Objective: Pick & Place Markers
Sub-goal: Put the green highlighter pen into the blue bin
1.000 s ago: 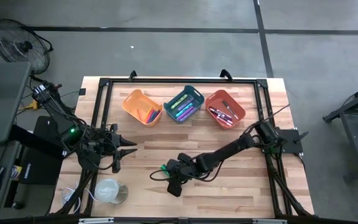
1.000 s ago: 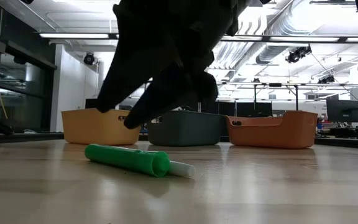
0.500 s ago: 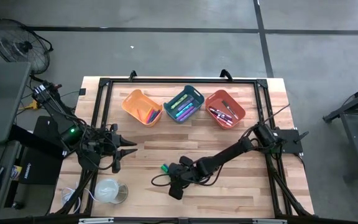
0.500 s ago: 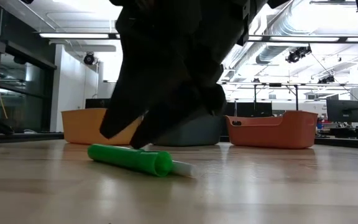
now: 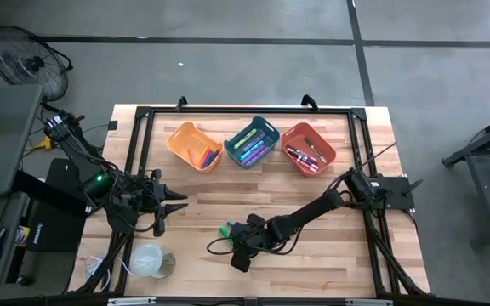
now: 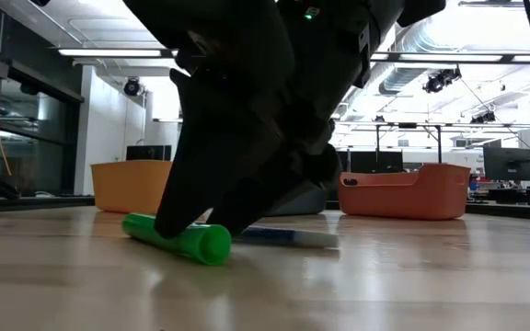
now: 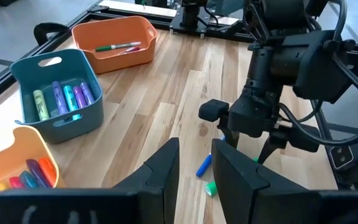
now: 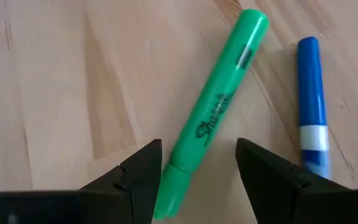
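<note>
Right wrist view first: we see the right gripper (image 8: 194, 171) half open and empty, its fingers (image 8: 135, 174) standing either side of the green marker (image 8: 213, 134) on the table (image 8: 55, 81). A blue marker (image 8: 312, 109) lies just beside the green one, on the far side of one finger.

Risks, as we judge them: the green marker lies slanted across the gap, so closing now could roll or pivot it out instead of pinching it. The blue marker is near enough that a finger could land on it or nudge it away.

Low view shows the fingers right down at the green marker (image 6: 178, 241), which the wrist view cannot confirm; there the blue marker (image 6: 288, 237) sits behind it.

High view places the work near 6 o'clock on the table, with the three bins at 12: orange bin (image 5: 192, 146), blue bin (image 5: 253, 142), red bin (image 5: 308, 148), all holding markers. The left gripper (image 5: 173, 206) waits at 9 o'clock, part open, holding nothing.
</note>
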